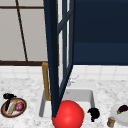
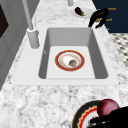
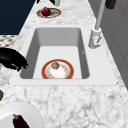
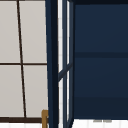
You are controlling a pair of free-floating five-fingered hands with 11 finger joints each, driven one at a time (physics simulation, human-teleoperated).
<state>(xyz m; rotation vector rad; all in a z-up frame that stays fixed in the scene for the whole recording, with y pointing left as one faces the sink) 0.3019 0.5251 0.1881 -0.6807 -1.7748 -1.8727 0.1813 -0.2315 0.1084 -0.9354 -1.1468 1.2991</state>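
Left robot hand (image 1: 8, 96): hovers at the far edge of the patterned plate (image 1: 3, 110) on the left side of the desk (image 1: 27, 87); in the left side view it lies dark across the plate just beside the red onion (image 2: 108, 107); whether its fingers are curled or straight cannot be told.
Patterned plate: holds the red onion and a pale stick-shaped item (image 1: 12, 107) that is too blurred to name.
Right robot hand (image 1: 93, 113): hangs over the sink's (image 1: 91, 96) right rim, fingers bent downward and holding nothing.
Sink: a red-rimmed bowl (image 2: 69, 60) with a small brown lump inside sits on its floor; the faucet (image 2: 32, 32) stands at the back edge.
Right of the sink: a white plate (image 1: 115, 117) carrying an eggplant (image 1: 123, 108), with a small brown jar (image 1: 110, 122) just beside it.
In the way: an open dark-blue cabinet door (image 1: 58, 50) swings out over the sink, and a big red ball (image 1: 68, 114) hides the sink's front in the front view.
On the cabinet door: a brown bar handle.
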